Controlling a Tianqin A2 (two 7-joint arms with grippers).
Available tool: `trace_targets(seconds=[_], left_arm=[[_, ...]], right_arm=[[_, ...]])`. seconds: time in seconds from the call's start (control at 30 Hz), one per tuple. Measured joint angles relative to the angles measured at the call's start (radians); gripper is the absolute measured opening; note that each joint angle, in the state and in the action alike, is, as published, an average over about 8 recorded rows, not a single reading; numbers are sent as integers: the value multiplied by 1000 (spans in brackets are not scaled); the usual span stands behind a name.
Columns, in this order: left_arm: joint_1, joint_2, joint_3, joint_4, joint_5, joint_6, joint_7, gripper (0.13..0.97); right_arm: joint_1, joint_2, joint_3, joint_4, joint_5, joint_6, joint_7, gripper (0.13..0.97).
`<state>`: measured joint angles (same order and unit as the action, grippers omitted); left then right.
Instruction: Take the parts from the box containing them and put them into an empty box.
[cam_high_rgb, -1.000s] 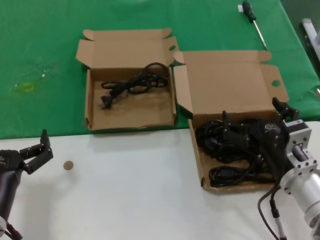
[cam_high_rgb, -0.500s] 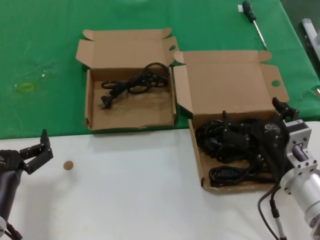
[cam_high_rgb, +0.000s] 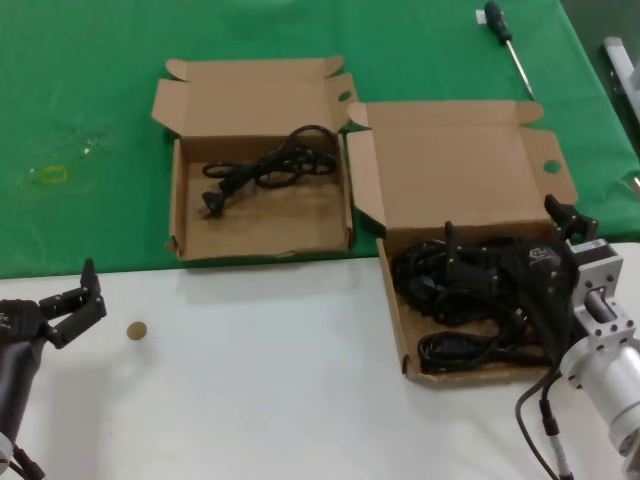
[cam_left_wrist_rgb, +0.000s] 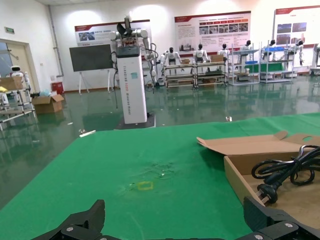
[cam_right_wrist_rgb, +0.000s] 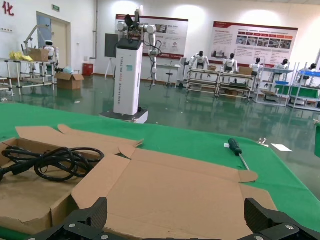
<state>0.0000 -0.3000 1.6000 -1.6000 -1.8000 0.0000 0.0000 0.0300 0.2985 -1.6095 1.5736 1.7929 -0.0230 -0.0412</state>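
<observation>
Lower left, our left hand (cam_high_rgb: 75, 300) idles open and empty over the white counter (cam_high_rgb: 260, 370). Lower right, right hand (cam_high_rgb: 510, 262) hovers spread above the parts (cam_high_rgb: 450, 300) in the larger box (cam_high_rgb: 400, 330), gripping nothing clearly; we should pinch one glossy looped bundle only. Farther, center-left, the smaller matte cardboard box (cam_high_rgb: 180, 215) holds one cable (cam_high_rgb: 265, 170).

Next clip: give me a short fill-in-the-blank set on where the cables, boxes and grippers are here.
1. The right gripper hangs over the larger brown cardboard box, which holds several ____ cable bundles.
2. The smaller brown cardboard box holds ____ cable bundle.
3. The left gripper waits over the ____ tabletop, jaws open.

Missing: black; one; white
</observation>
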Motion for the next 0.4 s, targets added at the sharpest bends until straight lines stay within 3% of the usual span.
trace_targets(seconds=[0.4], left_arm=[[0, 0, 0, 0, 0, 0, 0, 966]], right_arm=[[0, 0, 0, 0, 0, 0, 0, 966]])
